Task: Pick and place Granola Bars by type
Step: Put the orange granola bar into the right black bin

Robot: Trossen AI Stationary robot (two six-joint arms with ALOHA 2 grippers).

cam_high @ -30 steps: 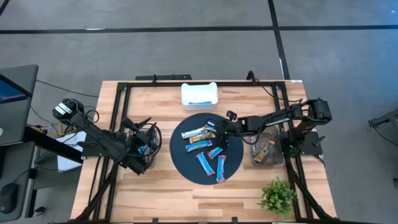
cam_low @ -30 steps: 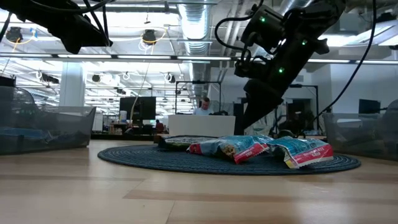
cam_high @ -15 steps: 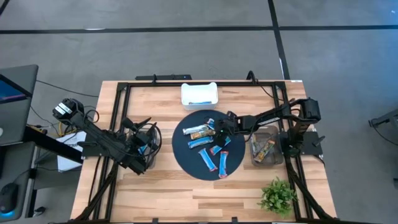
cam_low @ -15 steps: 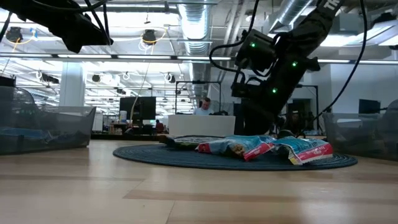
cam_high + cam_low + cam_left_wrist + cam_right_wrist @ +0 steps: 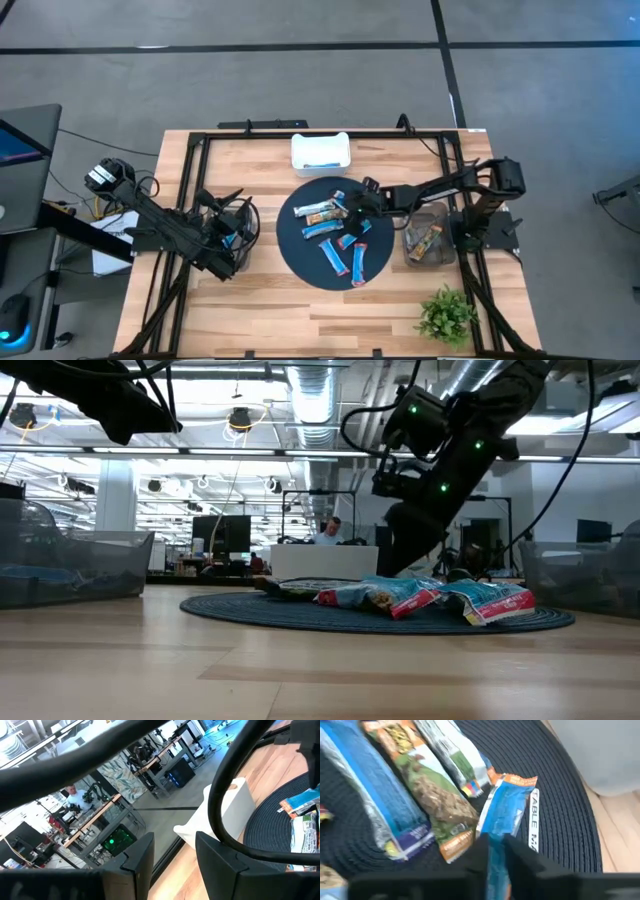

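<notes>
right gripper (image 5: 352, 207) sits over the upper right part of the round dark woven mat (image 5: 300, 262), fingers closing just over the end of a blue-wrapped granola bar (image 5: 504, 812); the wrist view shows the blue wrapper running beneath the two fingers. the bar's far end, with an orange edge, lies on the mat. dark lettering on a white tag beside it reads "table m…", rest cut off. other wrapper print too blurred to read.

other granola bars on the mat: a tan/orange one (image 5: 318, 213) and a silver-white one just beside it at the upper left, several blue ones with red ends (image 5: 356, 264) toward the middle and lower right. white bin (image 5: 320, 153) behind the mat holds a blue bar. clear bin (image 5: 428, 243) right of the mat holds tan/orange bars.

left gripper (image 5: 232, 232) is parked at the table's left side, well apart from the mat, fingers (image 5: 216, 863) apart with nothing between them.

small green plant (image 5: 445, 314) at the near right corner. a person shows in the room behind.
</notes>
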